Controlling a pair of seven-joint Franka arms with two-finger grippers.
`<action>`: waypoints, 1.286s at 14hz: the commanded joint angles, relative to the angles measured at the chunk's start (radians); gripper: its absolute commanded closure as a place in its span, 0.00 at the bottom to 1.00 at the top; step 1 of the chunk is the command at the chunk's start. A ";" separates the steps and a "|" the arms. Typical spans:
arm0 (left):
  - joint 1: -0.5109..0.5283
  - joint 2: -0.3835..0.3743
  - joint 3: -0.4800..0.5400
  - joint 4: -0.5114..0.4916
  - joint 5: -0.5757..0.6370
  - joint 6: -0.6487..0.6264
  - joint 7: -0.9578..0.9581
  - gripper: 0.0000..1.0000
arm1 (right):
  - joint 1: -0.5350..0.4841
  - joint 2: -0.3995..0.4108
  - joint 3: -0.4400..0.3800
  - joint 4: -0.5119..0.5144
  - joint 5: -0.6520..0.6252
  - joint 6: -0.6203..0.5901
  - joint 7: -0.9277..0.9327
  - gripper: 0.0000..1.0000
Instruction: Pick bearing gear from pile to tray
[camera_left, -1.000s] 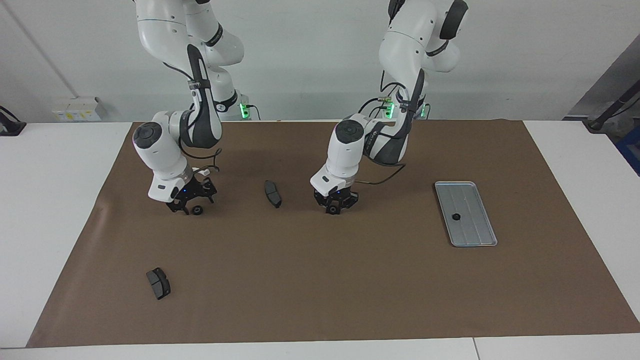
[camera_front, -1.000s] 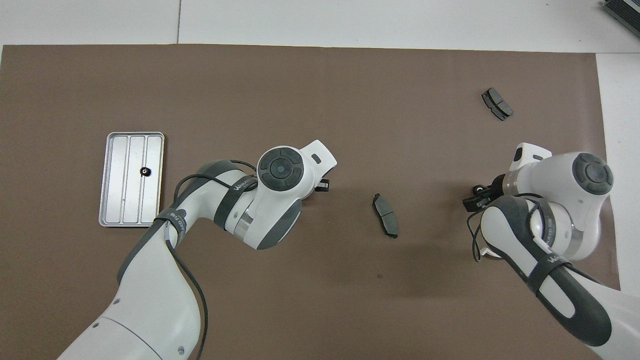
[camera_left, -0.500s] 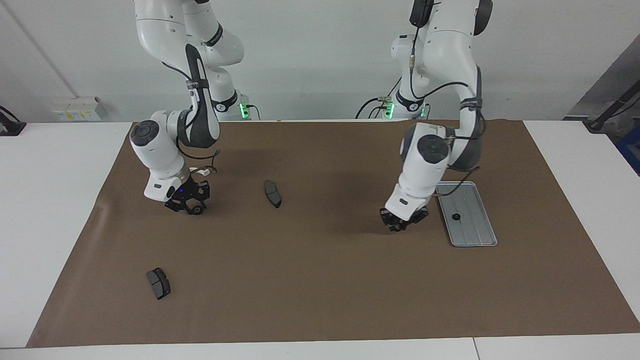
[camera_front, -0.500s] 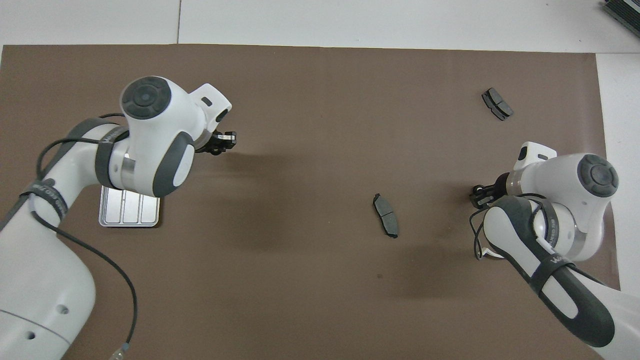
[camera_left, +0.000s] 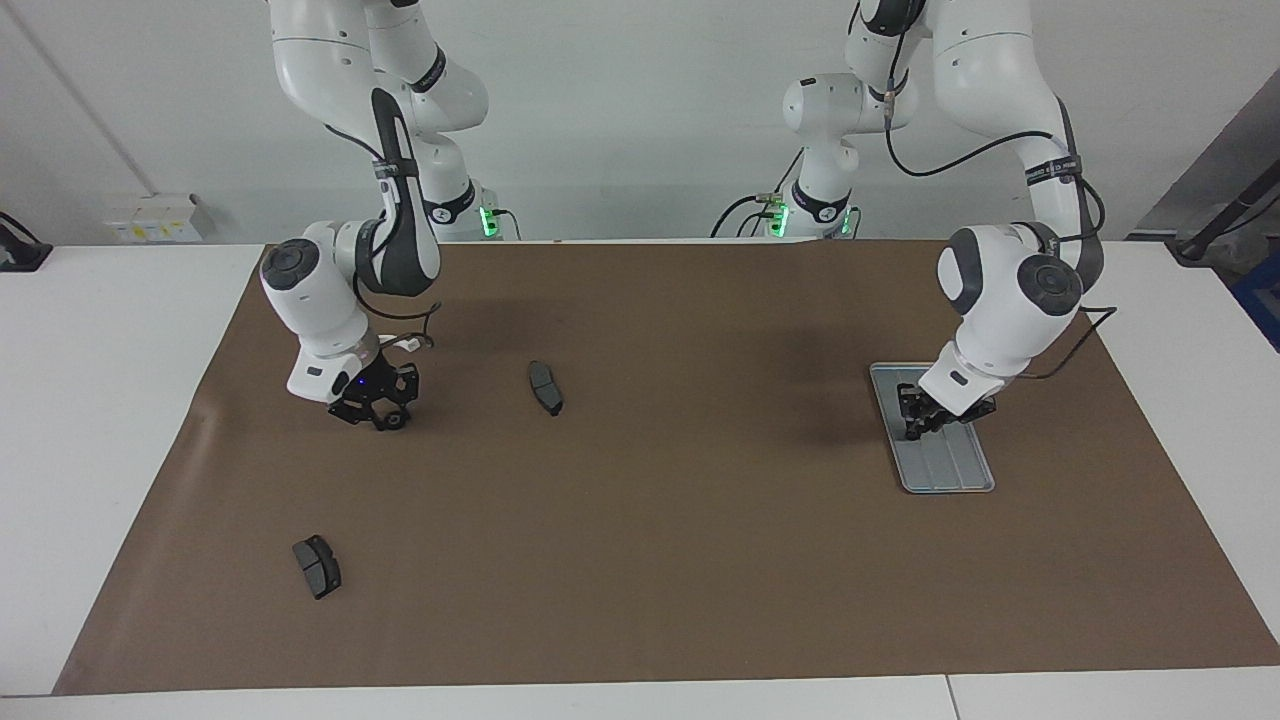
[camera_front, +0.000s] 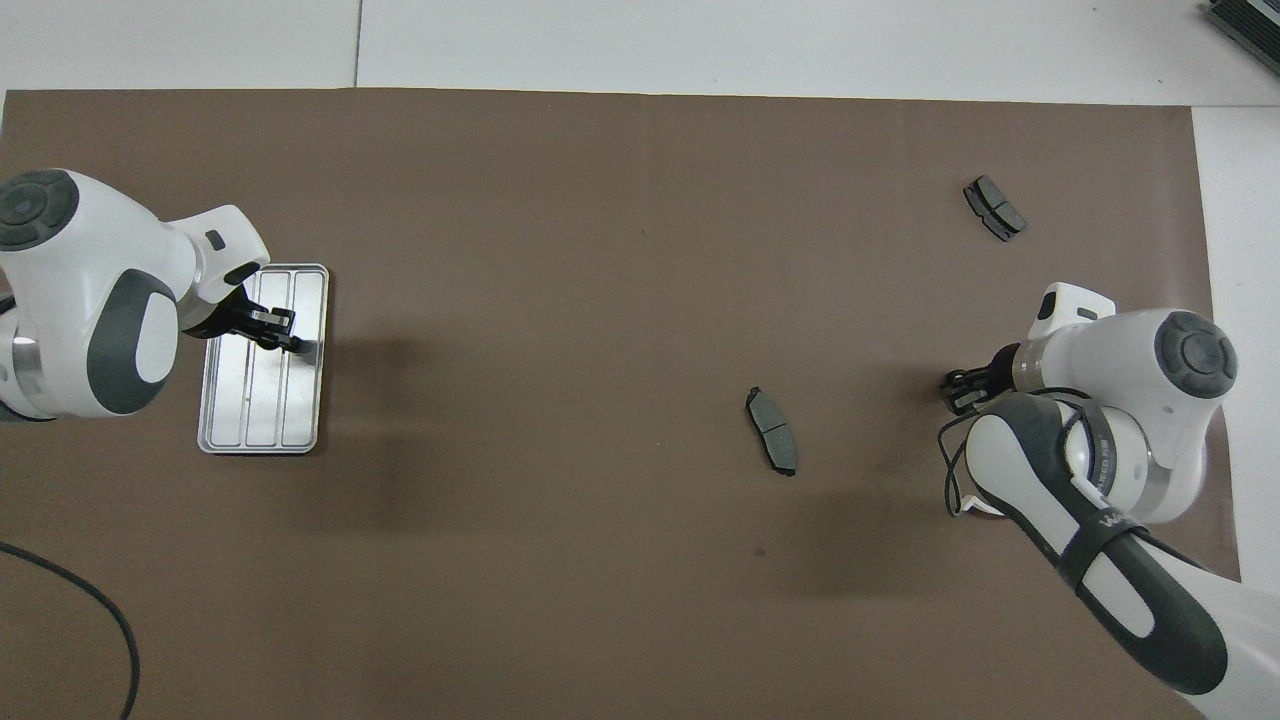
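Briefly, on the state of the bench: we noted the left gripper (camera_left: 915, 424) low over the tray (camera_left: 948, 468), near the middle of it. The tray lay on the brown mat (camera_left: 700, 560) toward the left arm's end of the table. We could not tell whether this gripper was apart, together or clamped on a part, and it hid whatever lay under it. The bare ridged part of the tray showed no gear.

The right gripper (camera_left: 386, 412) was down at the mat toward the right arm's end, around or just beside a small dark round part (camera_left: 394, 421) that we took for a bearing gear. We could not tell whether it had gripped it.

Two brake pads lay loose. One brake pad (camera_left: 546, 387) was between the two arms. The other brake pad (camera_left: 317, 566) was farther from the robots, near the mat's edge.

Handling, as we judged it: the gear looked tiny, rigid and light, with little risk of breakage. It seemed likely to roll or squirt sideways from an off-centre pinch. We reckoned the best hold was across its rim, straight down, centred.
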 joint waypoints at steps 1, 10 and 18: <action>0.037 -0.063 -0.011 -0.099 0.007 0.030 0.086 0.81 | 0.001 -0.014 0.004 -0.024 0.001 0.023 0.037 1.00; -0.003 -0.066 -0.025 -0.067 -0.001 0.073 0.021 0.00 | 0.016 -0.040 0.091 0.243 0.003 -0.296 0.425 1.00; -0.227 -0.059 -0.024 -0.023 -0.001 0.078 -0.430 0.00 | 0.029 0.020 0.419 0.301 -0.002 -0.195 1.112 1.00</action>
